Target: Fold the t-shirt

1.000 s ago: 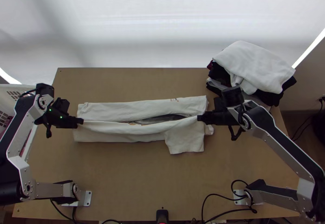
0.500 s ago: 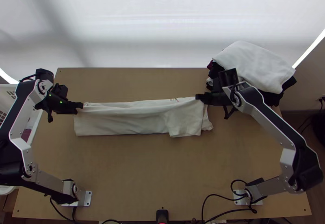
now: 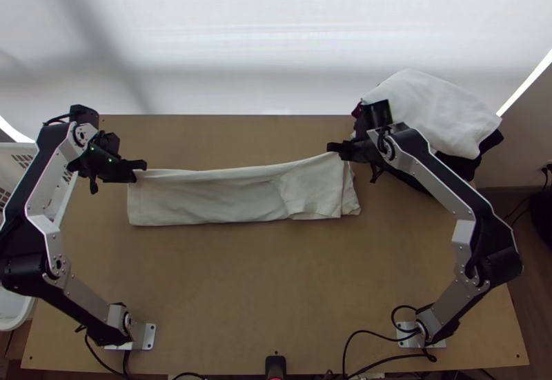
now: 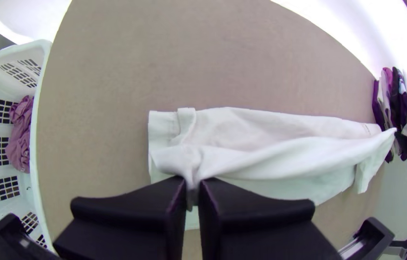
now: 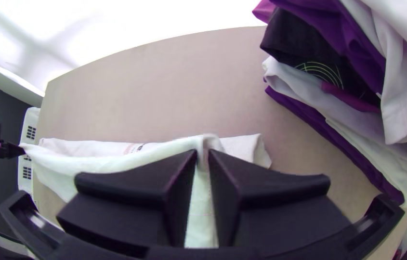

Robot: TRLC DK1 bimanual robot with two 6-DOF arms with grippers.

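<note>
Table (image 3: 228,283) beside basket (image 4: 34,178), purple cloth (image 4: 19,139) inside

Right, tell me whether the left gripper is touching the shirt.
Touching. The left wrist view shows the left gripper with its two fingers pinching a gathered bit of the white shirt between them.

Robot lab, seemingly: arm bases (image 3: 126,321) fixed to wooden table (image 3: 228,290), loose cables (image 3: 406,356), white backdrop (image 3: 262,42).
</note>
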